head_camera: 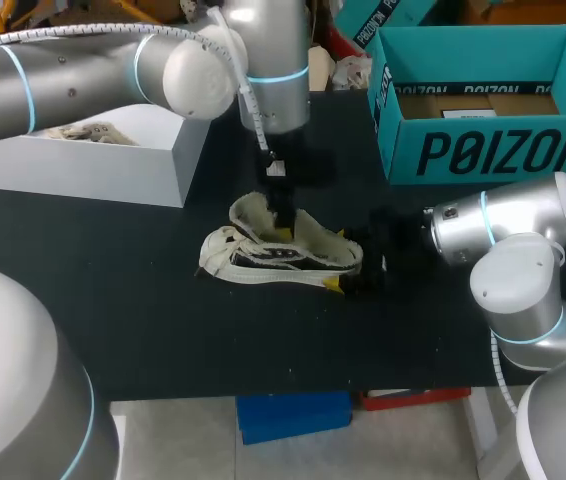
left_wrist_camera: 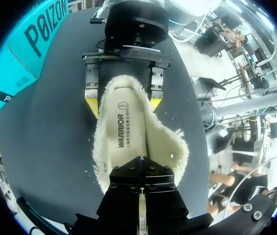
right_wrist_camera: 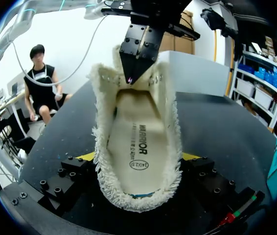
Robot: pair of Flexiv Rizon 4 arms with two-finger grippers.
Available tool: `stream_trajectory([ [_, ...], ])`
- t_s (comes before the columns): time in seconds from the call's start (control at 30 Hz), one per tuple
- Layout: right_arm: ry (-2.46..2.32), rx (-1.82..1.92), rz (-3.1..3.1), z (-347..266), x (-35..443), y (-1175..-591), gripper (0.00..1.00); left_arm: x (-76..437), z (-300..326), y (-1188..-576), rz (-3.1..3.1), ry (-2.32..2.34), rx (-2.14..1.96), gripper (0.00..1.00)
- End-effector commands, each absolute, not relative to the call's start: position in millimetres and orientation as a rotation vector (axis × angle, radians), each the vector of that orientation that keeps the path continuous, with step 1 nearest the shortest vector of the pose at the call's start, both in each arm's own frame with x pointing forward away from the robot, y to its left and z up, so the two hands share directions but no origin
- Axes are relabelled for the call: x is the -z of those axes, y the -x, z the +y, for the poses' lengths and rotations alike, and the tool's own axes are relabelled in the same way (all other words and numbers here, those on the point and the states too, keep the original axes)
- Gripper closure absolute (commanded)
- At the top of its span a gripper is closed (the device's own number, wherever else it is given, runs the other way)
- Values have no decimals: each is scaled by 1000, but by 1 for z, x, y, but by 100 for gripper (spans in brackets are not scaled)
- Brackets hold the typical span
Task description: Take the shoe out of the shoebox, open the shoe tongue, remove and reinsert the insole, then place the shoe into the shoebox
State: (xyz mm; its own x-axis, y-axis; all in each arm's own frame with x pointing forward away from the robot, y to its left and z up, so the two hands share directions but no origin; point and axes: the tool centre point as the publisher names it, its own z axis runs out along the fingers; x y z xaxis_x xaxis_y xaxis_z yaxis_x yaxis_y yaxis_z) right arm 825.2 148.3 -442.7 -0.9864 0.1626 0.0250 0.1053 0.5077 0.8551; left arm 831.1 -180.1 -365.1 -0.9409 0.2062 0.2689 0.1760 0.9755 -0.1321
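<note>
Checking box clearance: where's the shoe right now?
Head view: the shoe lies mid-table, outside the white box and the teal box, the left hand closed over its insole and the right hand clamping its heel.

Shoe (left_wrist_camera: 170,147) on black table (left_wrist_camera: 50,142), opening up, fleece lining spread wide. Insole (left_wrist_camera: 124,128) flat inside, print showing. Left gripper (left_wrist_camera: 141,161) at near end of shoe, black fingers pinched together over insole. Right gripper (left_wrist_camera: 124,104) at far end, yellow tips pressed on both sides of shoe. Teal shoebox (left_wrist_camera: 16,54) beyond, off to one side of right gripper, well apart from shoe.
</note>
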Motion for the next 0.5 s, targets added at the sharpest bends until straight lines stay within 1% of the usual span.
stream_trajectory([
  [0.03,-240,-1508,2679,150,448,-825,100,377,-183,-825,-2832,288,-182,100],
  [0.5,-240,-1508,2679,150,448,-825,100,412,-185,-804,-2771,302,-185,100],
])
